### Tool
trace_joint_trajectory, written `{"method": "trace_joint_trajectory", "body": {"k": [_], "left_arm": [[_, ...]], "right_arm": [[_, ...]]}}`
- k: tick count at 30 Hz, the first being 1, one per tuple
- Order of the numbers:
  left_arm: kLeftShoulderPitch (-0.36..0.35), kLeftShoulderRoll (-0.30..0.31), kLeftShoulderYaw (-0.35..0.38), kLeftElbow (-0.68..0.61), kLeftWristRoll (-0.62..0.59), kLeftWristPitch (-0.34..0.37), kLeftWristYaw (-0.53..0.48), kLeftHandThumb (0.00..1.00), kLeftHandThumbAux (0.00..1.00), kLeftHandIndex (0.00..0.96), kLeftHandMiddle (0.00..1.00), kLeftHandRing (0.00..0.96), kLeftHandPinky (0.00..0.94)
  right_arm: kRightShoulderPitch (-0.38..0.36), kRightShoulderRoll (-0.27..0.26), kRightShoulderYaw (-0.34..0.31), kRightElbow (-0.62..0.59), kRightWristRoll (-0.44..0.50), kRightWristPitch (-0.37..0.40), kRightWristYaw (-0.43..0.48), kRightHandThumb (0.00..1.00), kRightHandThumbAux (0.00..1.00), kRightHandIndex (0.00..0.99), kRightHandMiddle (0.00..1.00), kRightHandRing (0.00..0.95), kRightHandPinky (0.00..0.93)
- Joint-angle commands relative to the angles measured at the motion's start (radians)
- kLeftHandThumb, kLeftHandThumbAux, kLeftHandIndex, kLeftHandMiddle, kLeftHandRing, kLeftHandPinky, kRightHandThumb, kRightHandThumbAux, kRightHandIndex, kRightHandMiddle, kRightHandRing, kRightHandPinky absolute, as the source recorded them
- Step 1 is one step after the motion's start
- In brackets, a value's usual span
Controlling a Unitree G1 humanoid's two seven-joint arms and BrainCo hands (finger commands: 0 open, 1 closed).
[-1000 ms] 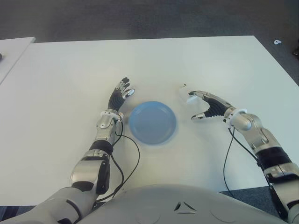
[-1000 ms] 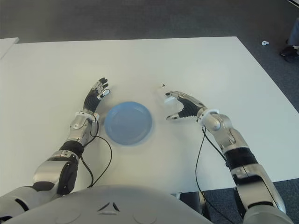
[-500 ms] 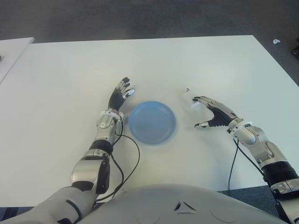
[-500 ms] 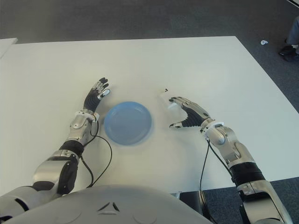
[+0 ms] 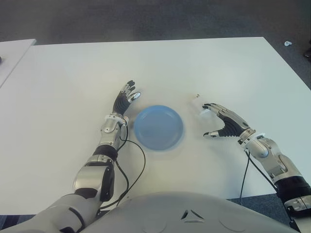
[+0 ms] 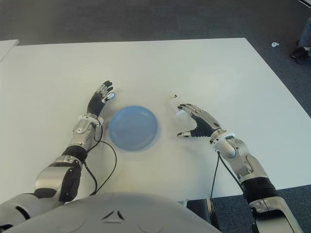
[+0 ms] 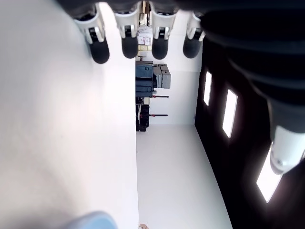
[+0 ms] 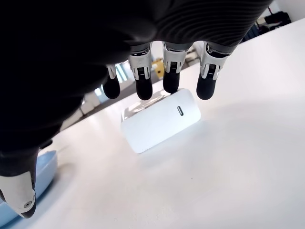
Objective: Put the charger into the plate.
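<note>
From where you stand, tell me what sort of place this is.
Probably a lab or office test room: a plain white table on grey carpet, set only with a blue plate and a white charger, and equipment racks along a far wall.

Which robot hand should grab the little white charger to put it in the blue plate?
Probably the right hand: its open fingers curl right over the charger, on the plate's right side. The left hand lies open across the plate from it.
</note>
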Motion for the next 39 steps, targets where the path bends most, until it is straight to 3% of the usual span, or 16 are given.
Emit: {"method": "trace_joint_trajectory", "body": {"k": [1,4,8,11,17,22,25,29,39], "left_arm": [[0.019,-0.004,-0.008,0.025,0.015,0.036,0.016,0.000,0.561,0.000,0.000,0.000,0.006],[0.019,-0.004,-0.008,0.025,0.015,0.037,0.016,0.001,0.560,0.000,0.000,0.000,0.008],[0.017,-0.004,-0.009,0.025,0.015,0.048,0.017,0.002,0.565,0.000,0.000,0.000,0.008],[0.015,-0.004,-0.009,0.027,0.016,0.051,0.019,0.002,0.571,0.000,0.000,0.000,0.011],[0.014,-0.003,-0.012,0.028,0.019,0.050,0.024,0.003,0.577,0.000,0.000,0.000,0.010],[0.015,-0.003,-0.015,0.027,0.027,0.045,0.030,0.007,0.575,0.000,0.000,0.000,0.008],[0.013,-0.006,-0.016,0.033,0.030,0.045,0.033,0.009,0.575,0.000,0.000,0.000,0.008],[0.009,-0.007,-0.017,0.040,0.035,0.043,0.035,0.010,0.572,0.000,0.000,0.000,0.006],[0.006,-0.006,-0.025,0.043,0.045,0.045,0.042,0.002,0.573,0.000,0.000,0.000,0.000]], "right_arm": [[0.047,-0.001,0.000,-0.005,-0.026,0.014,0.006,0.000,0.588,0.000,0.000,0.039,0.000],[0.058,0.003,-0.012,-0.023,-0.036,0.013,-0.018,0.000,0.582,0.000,0.000,0.050,0.000],[0.086,0.056,-0.055,-0.089,-0.121,0.053,-0.172,0.000,0.570,0.000,0.005,0.109,0.000],[0.094,0.088,-0.067,-0.112,-0.157,0.083,-0.232,0.000,0.569,0.000,0.017,0.131,0.008],[0.086,0.225,-0.101,-0.101,-0.209,0.128,-0.474,0.050,0.534,0.000,0.053,0.132,0.121],[0.059,0.298,-0.103,-0.090,-0.236,0.134,-0.610,0.127,0.498,0.000,0.057,0.121,0.153],[0.002,0.395,-0.088,-0.096,-0.251,0.152,-0.714,0.196,0.449,0.000,0.038,0.089,0.128],[-0.023,0.444,-0.076,-0.088,-0.265,0.166,-0.772,0.250,0.409,0.000,0.018,0.058,0.096],[-0.023,0.508,-0.061,-0.108,-0.282,0.194,-0.835,0.383,0.340,0.000,0.000,0.003,0.033]]}}
